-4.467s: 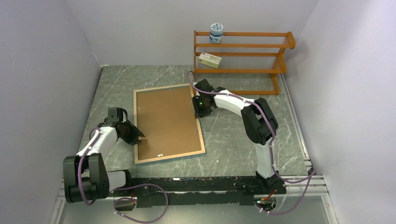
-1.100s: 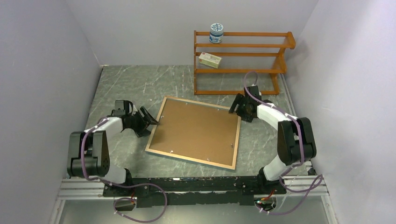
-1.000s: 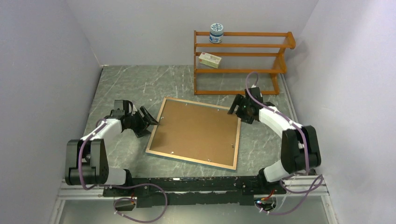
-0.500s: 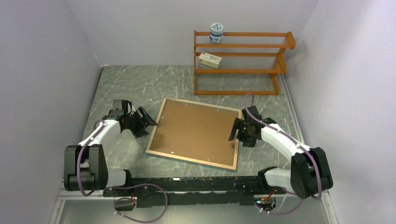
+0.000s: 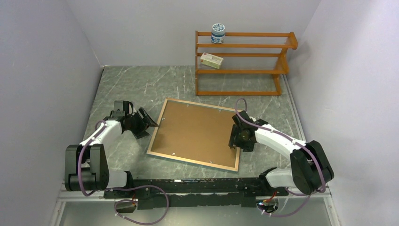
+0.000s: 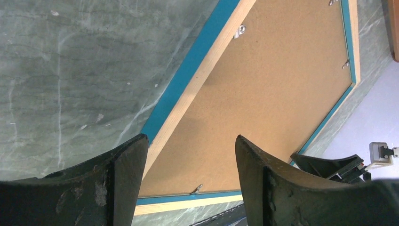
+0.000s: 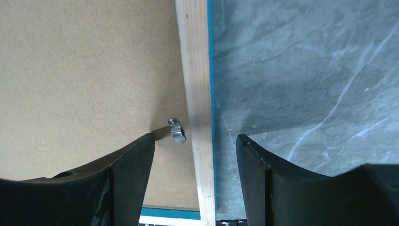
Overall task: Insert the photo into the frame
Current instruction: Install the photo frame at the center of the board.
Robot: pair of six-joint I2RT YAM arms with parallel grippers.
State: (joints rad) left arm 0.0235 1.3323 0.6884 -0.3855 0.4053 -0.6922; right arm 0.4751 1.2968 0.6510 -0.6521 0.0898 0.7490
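Frame (image 5: 195, 133), just one, lies back-up on the worktop (image 5: 131, 84). Two pincers, both gaping and empty: left pincer (image 6: 190, 140) beside its left edge, right pincer (image 7: 195, 139) over the right rim, one metal clip (image 7: 176, 130) below it.

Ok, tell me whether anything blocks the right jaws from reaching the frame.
Nothing visible does. The right jaws stand open over the wooden rim of the frame, straddling a metal clip at the edge of the backing board.

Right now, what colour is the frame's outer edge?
Bright blue on the frame, beside its pale wood rim; clearest in the left wrist view.
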